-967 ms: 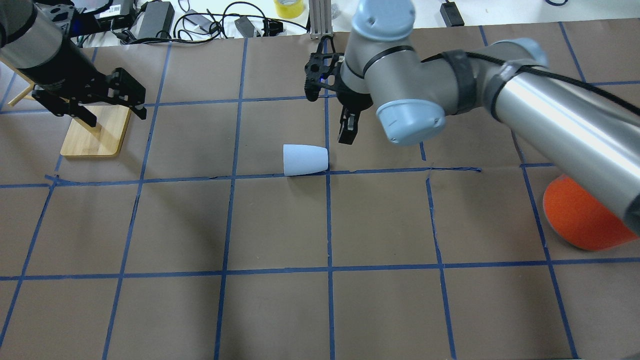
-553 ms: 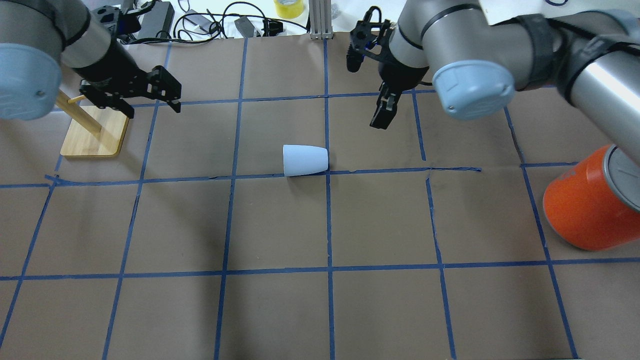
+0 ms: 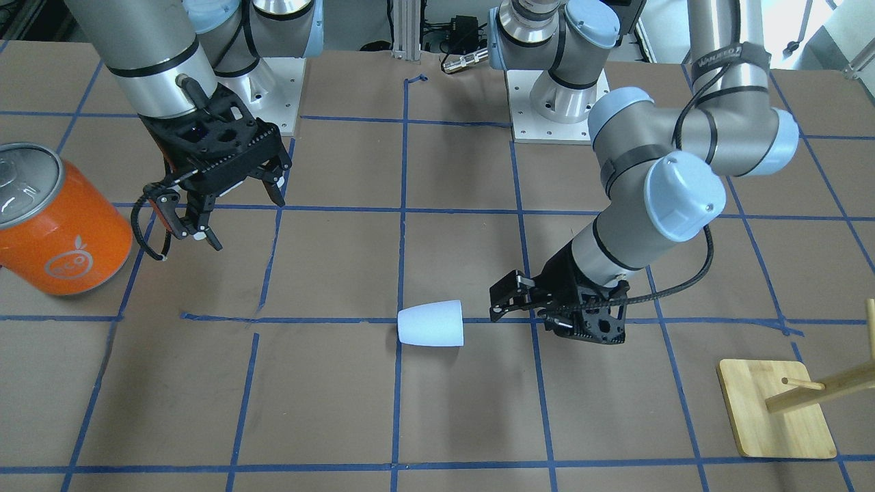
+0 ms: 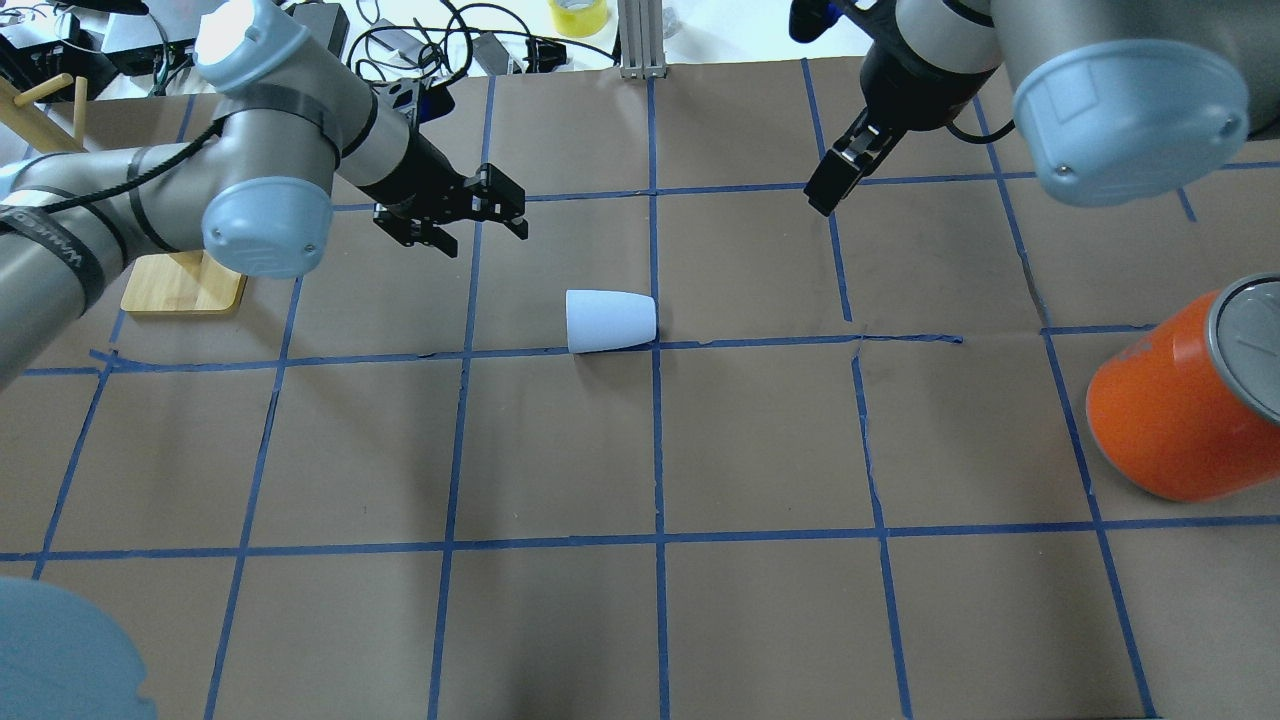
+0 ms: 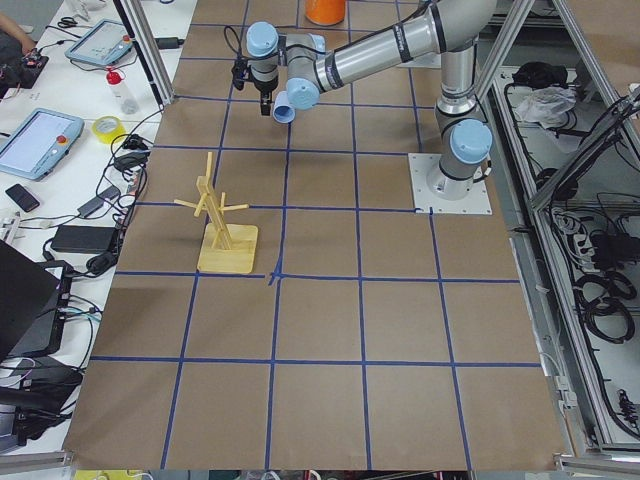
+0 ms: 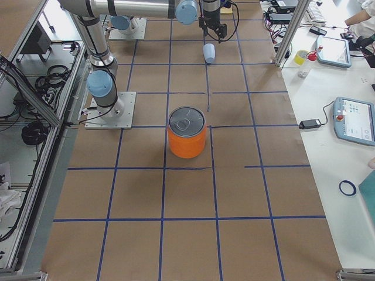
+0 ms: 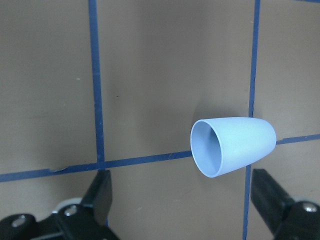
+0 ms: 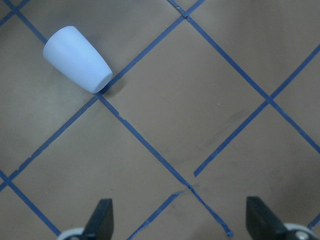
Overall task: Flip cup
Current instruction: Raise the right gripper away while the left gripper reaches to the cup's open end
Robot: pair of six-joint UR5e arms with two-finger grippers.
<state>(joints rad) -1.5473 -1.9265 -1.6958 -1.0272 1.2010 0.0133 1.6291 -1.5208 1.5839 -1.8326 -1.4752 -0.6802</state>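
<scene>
Cup (image 4: 611,320) lies sideways, apart from left tool (image 4: 485,235) (mouth toward it).

1. Cup (image 4: 610,320): pale blue-white outside, bluer inside, plain.
2. Surface (image 4: 760,440): brown paper, grid of dark blue tape lines.
3. Can (image 4: 1170,420): orange body, white logo, silver top.
4. Stand (image 3: 772,410): light natural wood.
5. Left tool (image 3: 493,305), right tool (image 3: 249,225): black.
6. Left arm (image 3: 731,130), right arm (image 3: 137,48): silver, pale blue joint caps.

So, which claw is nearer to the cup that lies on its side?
Left. The left claw is close by the open mouth end of the cup. The right claw is much farther off, past its base end.
</scene>
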